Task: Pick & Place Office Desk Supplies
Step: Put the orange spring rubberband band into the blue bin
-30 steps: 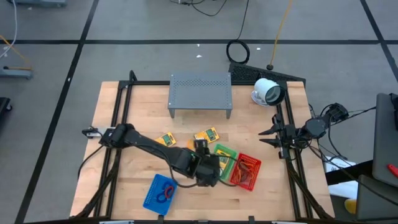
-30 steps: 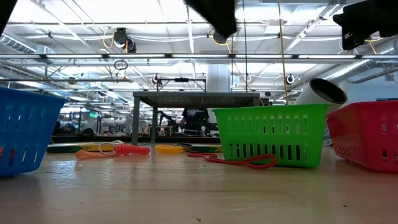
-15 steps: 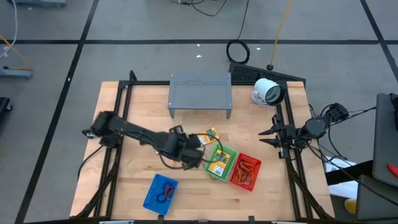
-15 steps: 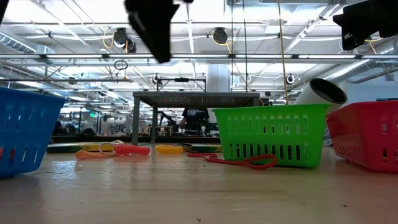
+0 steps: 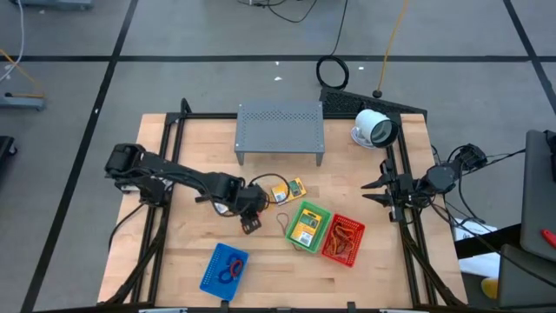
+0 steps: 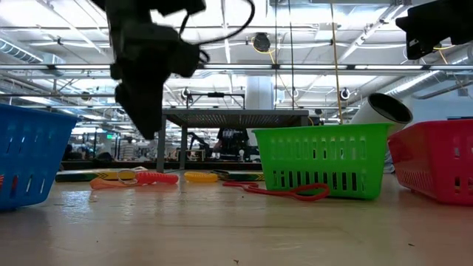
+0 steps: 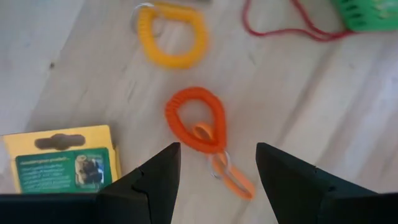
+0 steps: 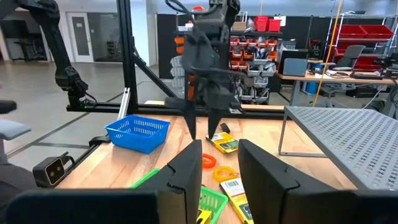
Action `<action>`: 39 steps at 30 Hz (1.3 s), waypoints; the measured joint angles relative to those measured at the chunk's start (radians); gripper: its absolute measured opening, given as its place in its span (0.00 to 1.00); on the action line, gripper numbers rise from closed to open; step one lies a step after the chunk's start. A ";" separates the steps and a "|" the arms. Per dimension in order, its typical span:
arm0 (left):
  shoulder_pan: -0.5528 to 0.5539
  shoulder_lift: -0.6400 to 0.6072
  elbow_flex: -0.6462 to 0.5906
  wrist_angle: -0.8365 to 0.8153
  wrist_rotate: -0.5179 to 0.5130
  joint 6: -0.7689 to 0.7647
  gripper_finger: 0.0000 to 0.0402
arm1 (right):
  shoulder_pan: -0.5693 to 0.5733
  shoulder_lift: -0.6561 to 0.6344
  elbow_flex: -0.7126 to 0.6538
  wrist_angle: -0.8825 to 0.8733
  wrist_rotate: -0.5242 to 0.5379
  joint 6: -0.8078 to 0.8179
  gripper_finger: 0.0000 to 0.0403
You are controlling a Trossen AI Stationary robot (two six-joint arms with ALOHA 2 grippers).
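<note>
My left gripper is open above the table's middle, just left of the green basket. Below its fingers an orange coiled ring lies flat on the wood, with a yellow coiled ring and a red band beyond it. A yellow packet with a green label lies beside the left finger. Another packet lies farther back, and one lies in the green basket. My right gripper waits open at the table's right edge.
A red basket stands against the green one, and a blue basket with small rings sits near the table's near edge. The grey perforated shelf and the white round device stand at the far side.
My left gripper has drawn back from above the green and red baskets toward the table's left and has come down over the orange coiled ring. The green basket, hidden under it before, now shows a yellow packet inside.
</note>
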 joint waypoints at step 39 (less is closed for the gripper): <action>0.005 0.112 -0.166 0.227 -0.097 -0.246 0.31 | 0.000 0.000 0.000 0.000 0.000 0.000 0.24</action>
